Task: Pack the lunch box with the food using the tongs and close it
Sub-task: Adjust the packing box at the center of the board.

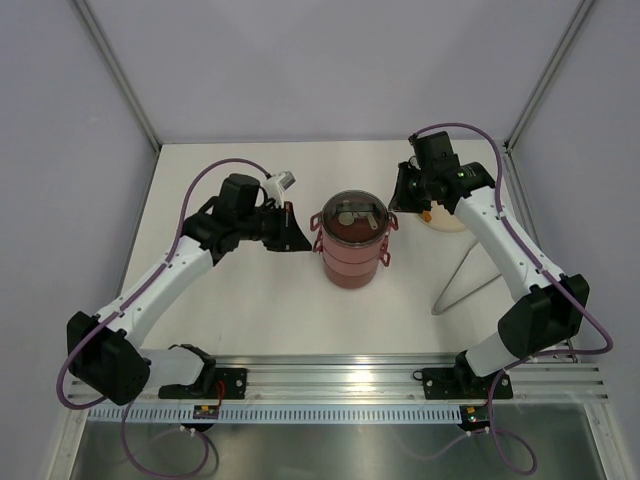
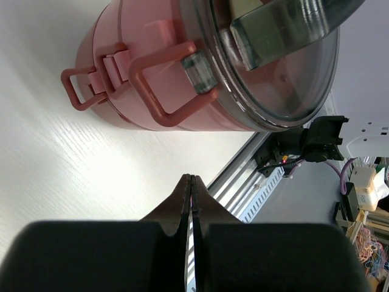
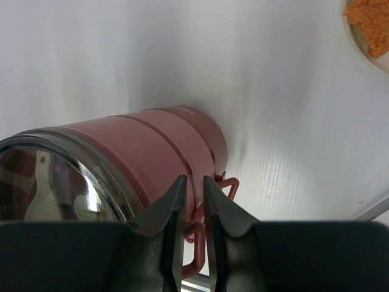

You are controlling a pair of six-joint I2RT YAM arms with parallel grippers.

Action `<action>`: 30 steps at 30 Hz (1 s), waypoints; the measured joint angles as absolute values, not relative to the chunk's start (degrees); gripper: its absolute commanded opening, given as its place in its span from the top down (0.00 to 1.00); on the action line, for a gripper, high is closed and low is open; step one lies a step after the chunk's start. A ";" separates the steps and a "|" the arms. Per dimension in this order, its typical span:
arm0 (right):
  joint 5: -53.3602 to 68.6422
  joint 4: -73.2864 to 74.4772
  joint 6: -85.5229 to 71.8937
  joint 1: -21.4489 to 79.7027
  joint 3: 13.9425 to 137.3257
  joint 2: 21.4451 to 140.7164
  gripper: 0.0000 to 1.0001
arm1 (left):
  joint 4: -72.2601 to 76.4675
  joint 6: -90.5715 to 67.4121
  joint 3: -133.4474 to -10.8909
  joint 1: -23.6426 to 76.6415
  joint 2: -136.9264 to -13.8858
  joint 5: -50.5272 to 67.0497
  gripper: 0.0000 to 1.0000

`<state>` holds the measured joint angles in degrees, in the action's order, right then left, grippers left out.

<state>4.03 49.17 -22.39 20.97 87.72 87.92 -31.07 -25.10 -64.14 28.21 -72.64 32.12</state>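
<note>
Lunch box [image 1: 352, 245] stacked, lid on. Left gripper [image 2: 191, 188] jaws fully closed, empty. Right gripper [image 3: 193, 201] jaws slightly apart, straddling side handle [image 3: 209, 210]; grip unclear.

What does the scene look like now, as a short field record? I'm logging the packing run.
lunch box: three tiers stacked, lid on, mid-table
tongs: lying on table, right of box, untouched
plate: behind right arm, orange food on it
left tool: shut, empty, beside box
right tool: slightly open, at box's side clasp
</note>
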 measured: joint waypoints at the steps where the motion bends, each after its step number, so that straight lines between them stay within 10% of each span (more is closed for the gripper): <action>1: 4.27 49.15 -22.41 20.97 87.72 87.92 0.76 | -30.79 -25.30 -64.14 28.21 -72.64 32.29 1.00; 30: 6.74 48.29 -22.22 20.95 85.06 85.80 0.78 | -22.94 -29.36 -64.90 28.25 -79.26 32.62 1.00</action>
